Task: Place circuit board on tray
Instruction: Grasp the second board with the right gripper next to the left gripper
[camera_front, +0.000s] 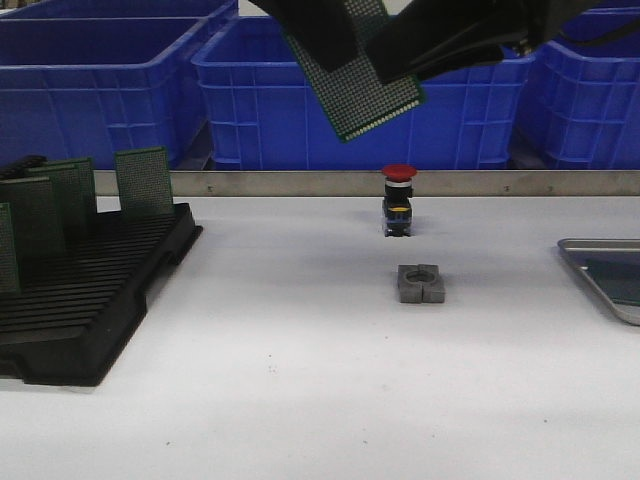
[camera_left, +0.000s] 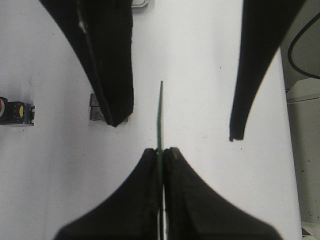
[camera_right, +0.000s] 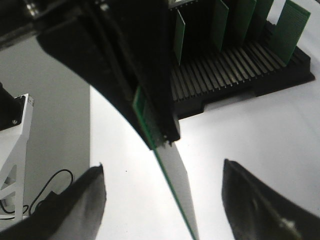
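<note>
Nearest me the white surface (camera_front: 300, 400) lies bare, with the black slotted rack (camera_front: 90, 300) off to my right, several green boards (camera_front: 143, 180) standing upright in its slots. A little further out sits a small grey block (camera_front: 420, 283) with a round hole, and just behind it a push button (camera_front: 399, 200) with a red cap. Over at my left edge, the silver tray (camera_front: 600, 262) pokes into view, well apart from everything else on the surface.

Up high above the block and button, I've got the circuit board (camera_front: 362, 75) in the air, tilted, nowhere near the tray. My left hand (camera_left: 161, 152) is clamped tight on it — the two fingers (camera_left: 142, 190) pinch the board's edge with no gap, the board sticking out edge-on between them. My right hand (camera_right: 162, 185) is spread wide, its fingers (camera_right: 80, 200) well apart on either side of the board, touching nothing that I can see.

Beyond it all, a metal strip (camera_front: 300, 182) borders the surface, and behind that stand the blue bins (camera_front: 270, 100).
</note>
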